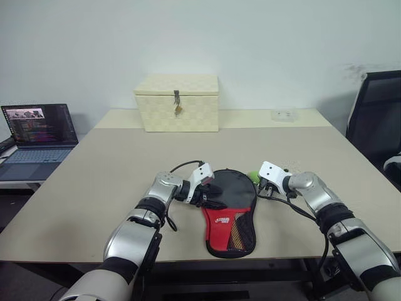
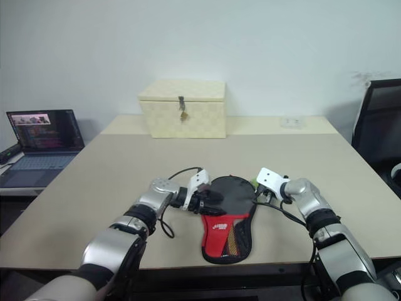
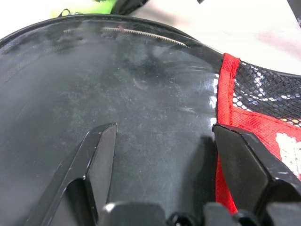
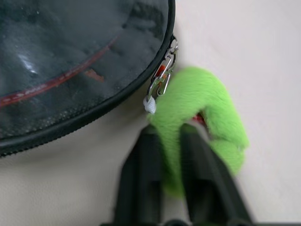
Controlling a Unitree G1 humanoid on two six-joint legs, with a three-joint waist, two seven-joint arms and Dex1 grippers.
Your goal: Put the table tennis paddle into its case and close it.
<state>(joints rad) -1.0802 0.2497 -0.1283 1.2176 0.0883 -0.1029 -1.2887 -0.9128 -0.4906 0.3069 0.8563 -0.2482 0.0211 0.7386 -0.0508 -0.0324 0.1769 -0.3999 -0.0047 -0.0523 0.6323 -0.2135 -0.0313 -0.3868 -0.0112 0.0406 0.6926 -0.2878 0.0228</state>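
The case [image 1: 229,210] lies flat near the table's front edge, its round black end away from me and its red logo panel and mesh pocket toward me. My left gripper [image 3: 164,129] is open, its fingers [image 3: 101,155] spread over the shiny black round part from the left side. At the case's right rim my right gripper [image 4: 167,129] is shut on a fluffy green charm [image 4: 207,108] that hangs from the metal zipper pull [image 4: 162,77]. In the head views that gripper [image 1: 258,183] sits beside the green charm [image 1: 252,176]. The table tennis paddle is hidden.
A cream woven box [image 1: 177,102] with a metal latch stands at the back of the table [image 1: 113,163]. An open laptop [image 1: 41,132] sits on a side surface at far left. A black chair [image 1: 379,119] is at the right. A small clear item [image 1: 284,115] lies back right.
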